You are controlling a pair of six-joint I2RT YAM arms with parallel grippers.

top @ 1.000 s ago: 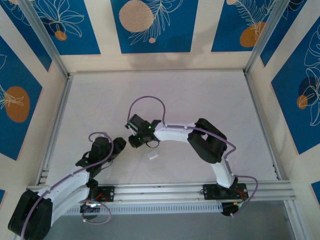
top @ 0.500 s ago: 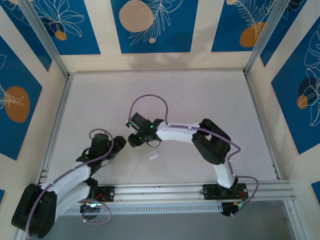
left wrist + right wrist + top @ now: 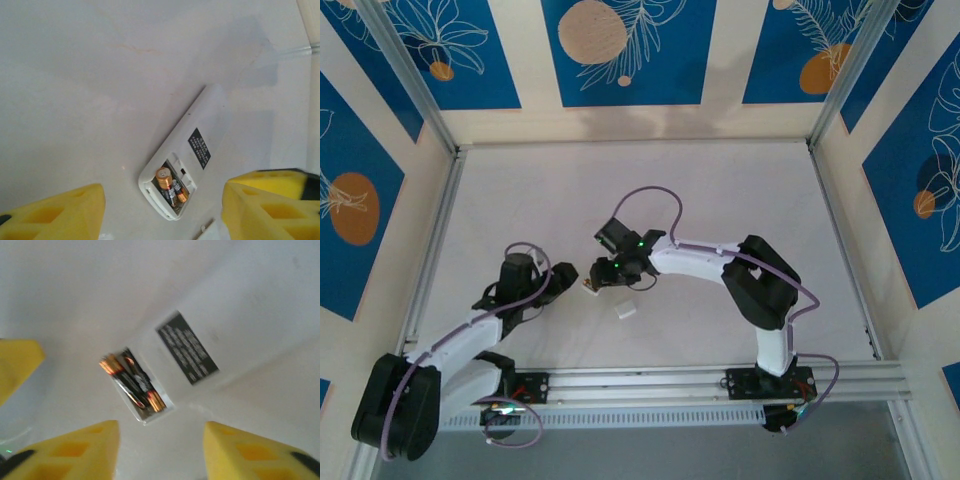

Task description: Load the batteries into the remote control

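2 batteries [image 3: 170, 186] sit in the remote control [image 3: 196, 119] beside an unreadable label [image 3: 199, 148].

Left wrist view: the bottom edge cuts off both left fingers [image 3: 60, 212] and a white piece [image 3: 214, 233]. The print on the remote [image 3: 192, 131] label [image 3: 200, 148] is too small for you to read.

Right wrist view: blur softens the batteries [image 3: 132, 382] and the label, but you can tell that the batteries sit side by side in their bay. The bottom edge cuts off the right fingers [image 3: 260, 455]. The left edge cuts off a yellow part [image 3: 15, 367].

Top view: the right gripper [image 3: 603, 276] hides most of the remote. The batteries are too small to make out.
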